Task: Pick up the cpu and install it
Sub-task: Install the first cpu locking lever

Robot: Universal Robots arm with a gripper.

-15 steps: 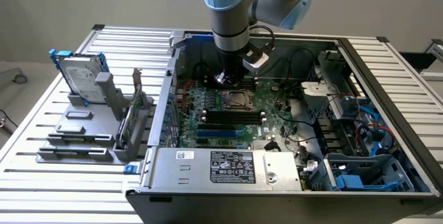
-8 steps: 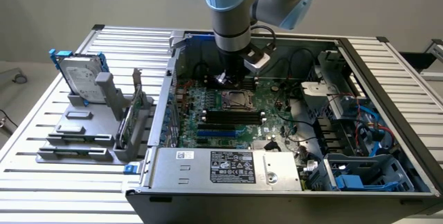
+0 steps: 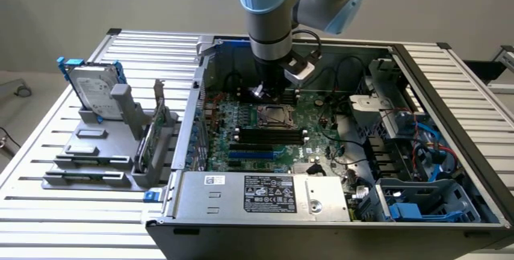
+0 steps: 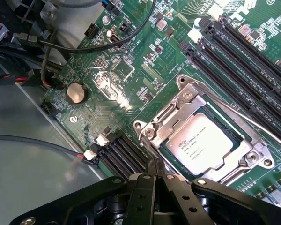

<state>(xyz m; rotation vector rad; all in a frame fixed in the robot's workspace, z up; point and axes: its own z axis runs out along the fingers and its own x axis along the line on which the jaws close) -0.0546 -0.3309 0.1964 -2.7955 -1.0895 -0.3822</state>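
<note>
In the exterior view I see the gripper [image 3: 269, 93] hanging low inside the open computer case [image 3: 440, 79], just above the green motherboard [image 3: 241, 124]. The cpu [image 3: 274, 115] sits in the socket near the board's middle, a small grey square close under the gripper. The case also holds loose cables and a labelled power supply [image 3: 265, 195] along its near wall. On the exterior view's left, a grey rack [image 3: 88, 167] holds a hard drive [image 3: 92, 88] upright in a blue bracket.

In the wrist view the cpu [image 4: 201, 144] lies flat in the socket, its silvery-grey top printed with small text and edged by a pale rim, with the metal socket frame [image 4: 168, 117] around it. The gripper [image 4: 155, 174] has its black fingers pressed together, pinching nothing, with the tips just beside the frame's edge. I cannot tell whether they touch it.
</note>
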